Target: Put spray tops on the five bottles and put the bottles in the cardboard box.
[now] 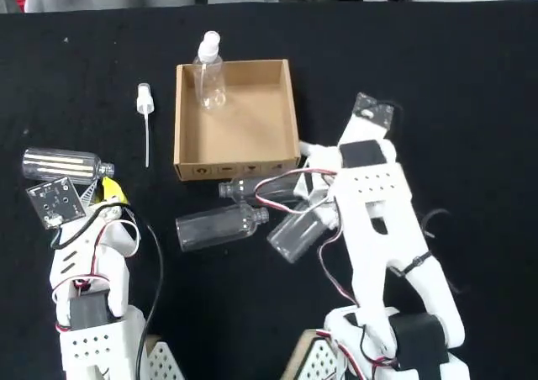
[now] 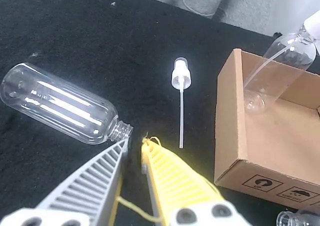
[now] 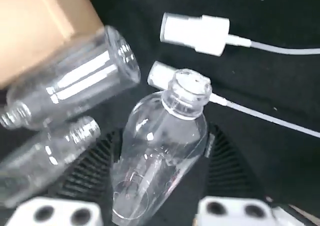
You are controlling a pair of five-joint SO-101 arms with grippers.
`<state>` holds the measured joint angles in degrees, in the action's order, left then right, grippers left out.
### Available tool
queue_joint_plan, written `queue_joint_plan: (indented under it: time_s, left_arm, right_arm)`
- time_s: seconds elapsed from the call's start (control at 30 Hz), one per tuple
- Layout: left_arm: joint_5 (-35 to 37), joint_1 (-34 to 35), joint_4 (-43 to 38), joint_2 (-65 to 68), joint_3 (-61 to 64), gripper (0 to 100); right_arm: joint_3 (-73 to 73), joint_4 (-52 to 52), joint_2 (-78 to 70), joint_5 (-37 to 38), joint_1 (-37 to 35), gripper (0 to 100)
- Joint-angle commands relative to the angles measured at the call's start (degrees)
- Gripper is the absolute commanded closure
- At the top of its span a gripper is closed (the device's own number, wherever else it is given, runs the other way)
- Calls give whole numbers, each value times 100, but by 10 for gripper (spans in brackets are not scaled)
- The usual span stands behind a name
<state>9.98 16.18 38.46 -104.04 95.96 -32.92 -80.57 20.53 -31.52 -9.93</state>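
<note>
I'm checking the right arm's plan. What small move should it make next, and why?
Probably tilt the held bottle upright, clear of the neighbouring bottle lying beside it. The right gripper appears shut on it, its neck is bare and slanted, and a loose spray top lies just beyond, so capping seems to come before the cardboard box.
</note>
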Motion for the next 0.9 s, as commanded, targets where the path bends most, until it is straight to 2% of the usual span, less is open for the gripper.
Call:
queue_joint_plan:
  time_s: [0.0, 0.13, 0.6, 0.87]
  left_arm:
    - [-44, 57, -105, -44, 145, 963]
    - [-44, 57, -105, -44, 145, 963]
    - [-44, 57, -114, -44, 145, 961]
    - [-44, 57, -114, -44, 145, 961]
  right_arm:
    - [505, -387, 31, 659, 105, 881]
    - [470, -448, 4, 1521, 105, 881]
    - [462, -448, -22, 3675, 88, 881]
    - [-13, -404, -22, 4545, -686, 882]
